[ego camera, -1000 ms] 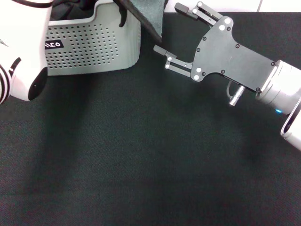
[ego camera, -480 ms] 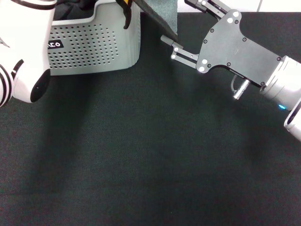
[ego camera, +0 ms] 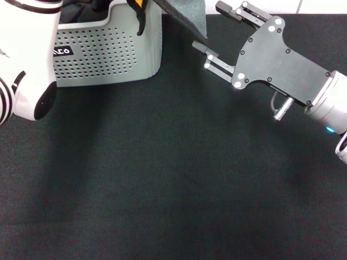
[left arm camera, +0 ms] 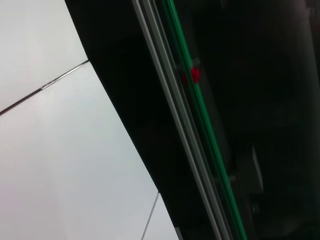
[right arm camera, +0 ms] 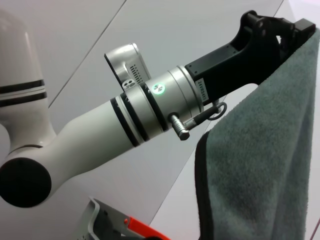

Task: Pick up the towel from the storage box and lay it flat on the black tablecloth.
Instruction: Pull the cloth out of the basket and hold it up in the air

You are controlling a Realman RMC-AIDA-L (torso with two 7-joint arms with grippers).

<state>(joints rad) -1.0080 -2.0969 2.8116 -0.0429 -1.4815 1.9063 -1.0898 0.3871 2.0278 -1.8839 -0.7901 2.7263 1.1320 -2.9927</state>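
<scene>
Grey towel [ego camera: 187,16] edge now nearer the spread right end effector [ego camera: 213,28].

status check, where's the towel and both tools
Left tool shut on towel, hanging above storage box. Right tool open beside its edge. Black tablecloth bare.

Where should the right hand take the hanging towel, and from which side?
Best on the towel's free lower corner, coming in from the robot's right. The left hand holds its top edge, so it hangs as a sheet with grey face and black hem above the tablecloth. The right hand is open and level beside that corner.
</scene>
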